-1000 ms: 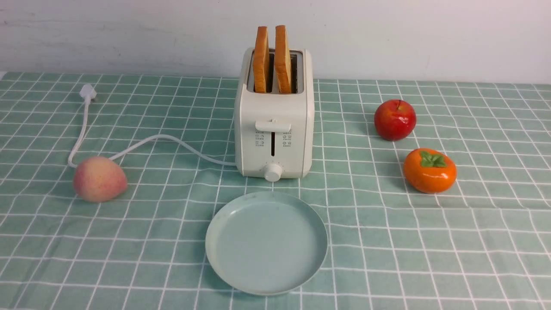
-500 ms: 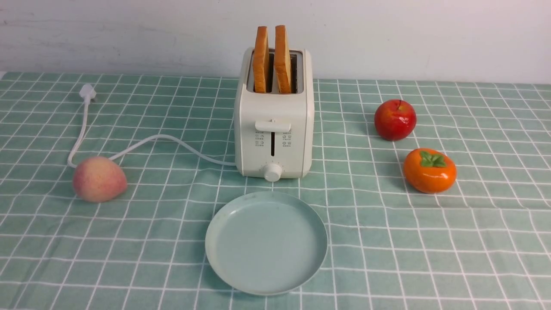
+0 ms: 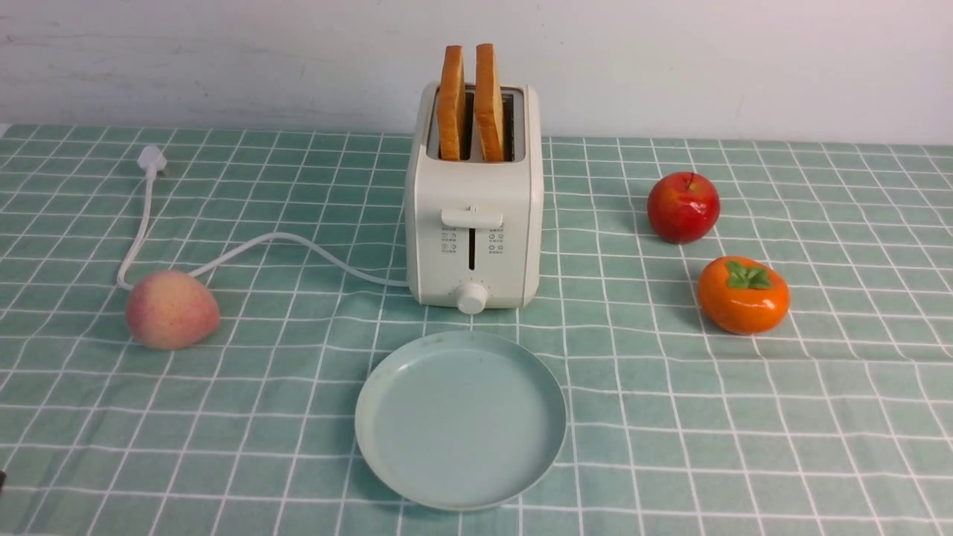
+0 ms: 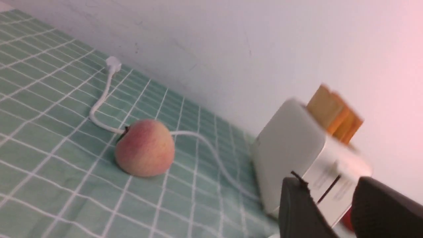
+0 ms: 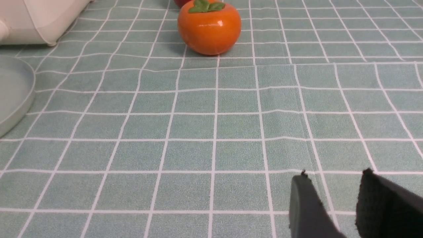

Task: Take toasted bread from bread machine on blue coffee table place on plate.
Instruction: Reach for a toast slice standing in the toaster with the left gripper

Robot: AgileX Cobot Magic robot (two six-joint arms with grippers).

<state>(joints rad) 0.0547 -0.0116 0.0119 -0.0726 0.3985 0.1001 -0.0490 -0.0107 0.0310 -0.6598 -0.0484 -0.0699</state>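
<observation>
The left jaws stand apart and empty, aimed toward the cream-white two-slot toaster (image 4: 290, 145). The right jaws, likewise apart with nothing between them, hang low over the teal-green, white-gridded table (image 5: 211, 125), well short of a glossy orange persimmon (image 5: 209, 28). Neither touches anything.

One square golden toast slice (image 3: 450, 100) and its twin slice (image 3: 489, 100) stand upright in the toaster's slots. They are raised well clear of the top, which probably leaves crust free to pinch. The round pale blue-green plate (image 3: 461, 424) lies bare just in front of the toaster, likely to keep the carry short. A pink peach (image 3: 173, 309), a red apple (image 3: 683, 207) and the white power cord (image 3: 298, 242) sit off to the sides, apart from that path.
</observation>
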